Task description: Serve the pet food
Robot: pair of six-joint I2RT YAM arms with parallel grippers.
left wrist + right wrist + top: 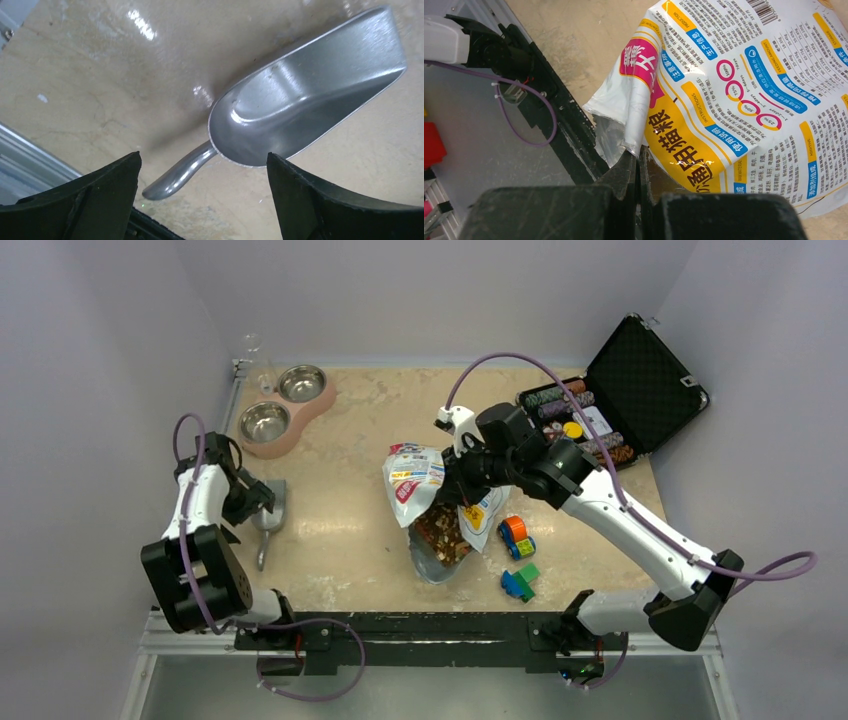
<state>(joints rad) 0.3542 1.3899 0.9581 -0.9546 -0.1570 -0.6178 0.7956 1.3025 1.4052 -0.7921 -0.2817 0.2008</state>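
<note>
At the far left, the left arm is reaching down over a metal scoop (305, 90), which is lying on the table (340, 500) with its hollow side facing up. The left gripper (202, 156) is standing wide open and released. Its black fingers (100, 195) are hanging on either side of the scoop's handle end and appear to be clear of it. Behind the scoop, toward the far left corner, a pinkish double feeder (303, 423) is holding two steel bowls, and a clear glass vessel (255, 355) is standing just behind it. Near the middle of the table, the white, yellow and red bag (412, 475) is lying crumpled with its mouth gaping toward the near edge. The pet food (440, 528), small brown kibble, is showing inside that mouth against the silver lining. The right arm is stretching across from the right, and the right gripper (639, 165) is clenched on the bag, its fingers pinching a fold of the printed film at the opening. Just to the right of the bag, several coloured toy blocks (517, 535) are sitting on the table. In the far right corner, a black case (650, 370) is lying open with rows of poker chips (560, 400) inside.
</note>
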